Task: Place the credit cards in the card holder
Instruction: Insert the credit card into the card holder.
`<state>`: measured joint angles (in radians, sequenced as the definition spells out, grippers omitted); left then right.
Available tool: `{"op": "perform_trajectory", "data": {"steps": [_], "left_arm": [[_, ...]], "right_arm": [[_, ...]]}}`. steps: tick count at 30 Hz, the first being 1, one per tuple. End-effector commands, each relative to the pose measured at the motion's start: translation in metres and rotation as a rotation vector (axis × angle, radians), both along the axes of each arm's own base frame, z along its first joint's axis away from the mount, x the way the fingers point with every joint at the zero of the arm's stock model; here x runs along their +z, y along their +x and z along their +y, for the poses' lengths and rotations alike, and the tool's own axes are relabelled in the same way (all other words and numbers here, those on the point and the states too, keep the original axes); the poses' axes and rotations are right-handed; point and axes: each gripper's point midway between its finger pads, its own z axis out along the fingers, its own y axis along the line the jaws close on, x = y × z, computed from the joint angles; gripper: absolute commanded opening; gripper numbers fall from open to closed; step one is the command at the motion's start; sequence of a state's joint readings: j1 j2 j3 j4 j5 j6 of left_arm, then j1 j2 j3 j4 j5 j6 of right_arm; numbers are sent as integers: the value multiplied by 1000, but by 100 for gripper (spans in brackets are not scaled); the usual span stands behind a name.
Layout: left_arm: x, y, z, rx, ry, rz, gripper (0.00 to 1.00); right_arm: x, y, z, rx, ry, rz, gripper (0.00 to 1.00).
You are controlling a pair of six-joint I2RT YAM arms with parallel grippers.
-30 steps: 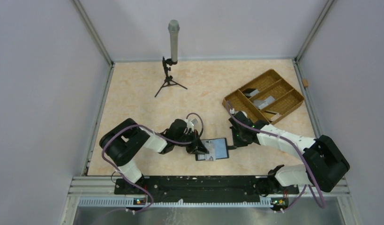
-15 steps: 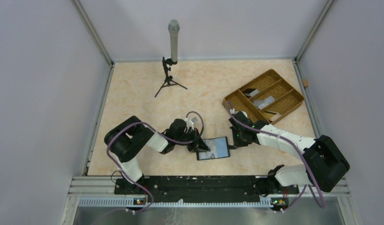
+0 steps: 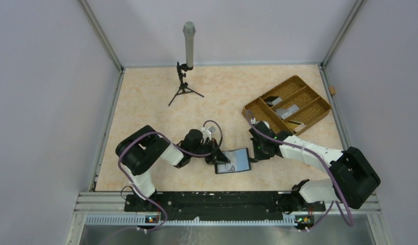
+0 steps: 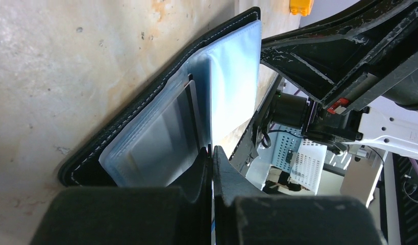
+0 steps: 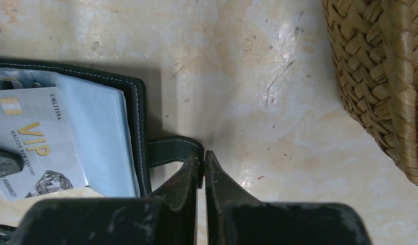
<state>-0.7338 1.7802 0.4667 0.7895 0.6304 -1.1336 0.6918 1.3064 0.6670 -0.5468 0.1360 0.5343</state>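
The card holder [image 3: 237,162], a black wallet with pale blue lining, lies open on the table between the arms. My left gripper [image 3: 220,160] is shut on a silver VIP credit card [image 5: 38,143], which lies across the wallet's left half. In the left wrist view the jaws [image 4: 212,149] pinch the card edge-on beside the wallet's clear sleeves [image 4: 155,138]. My right gripper [image 5: 203,153] is shut on the end of the black clasp tab [image 5: 168,150] at the wallet's right edge, and it also shows in the top view [image 3: 254,154]. More cards, grey [image 3: 291,109] and dark [image 3: 272,100], lie in the tray.
The brown woven divided tray [image 3: 309,93] stands at the back right, close to my right arm; its wall shows in the right wrist view [image 5: 370,76]. A microphone on a small tripod [image 3: 186,76] stands at the back centre. Frame rails bound the table.
My left gripper and the card have shifted slightly right over the wallet, and the wallet has shifted a little right with them. The right arm has stayed on the tab.
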Motion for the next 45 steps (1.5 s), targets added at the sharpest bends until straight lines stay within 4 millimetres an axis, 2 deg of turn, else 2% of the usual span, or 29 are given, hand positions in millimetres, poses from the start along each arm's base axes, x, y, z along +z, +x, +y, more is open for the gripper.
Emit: {"op": "perform_trajectory", "data": {"steps": [1, 10, 14, 22, 26, 29, 32, 45], "left_arm": [[7, 5, -7, 10, -50, -40, 0], [8, 1, -14, -2, -85, -26, 0], [-4, 2, -9, 23, -31, -3, 0], [-13, 1, -5, 32, 13, 9, 0], [-13, 1, -5, 30, 15, 7, 0], [-13, 0, -4, 27, 15, 7, 0], [-12, 0, -5, 24, 13, 5, 0], [-11, 0, -5, 17, 14, 1, 0]], "right_arm": [[-6, -2, 1, -9, -5, 8, 0], [-9, -3, 0, -11, -14, 13, 0], [4, 0, 0, -24, -4, -16, 1], [46, -2, 14, -37, 153, -87, 39], [55, -11, 29, -10, 282, -90, 46], [46, -23, 40, 12, 348, -32, 46], [30, -32, 42, 9, 368, 13, 45], [-1, -33, 36, -21, 318, 50, 44]]}}
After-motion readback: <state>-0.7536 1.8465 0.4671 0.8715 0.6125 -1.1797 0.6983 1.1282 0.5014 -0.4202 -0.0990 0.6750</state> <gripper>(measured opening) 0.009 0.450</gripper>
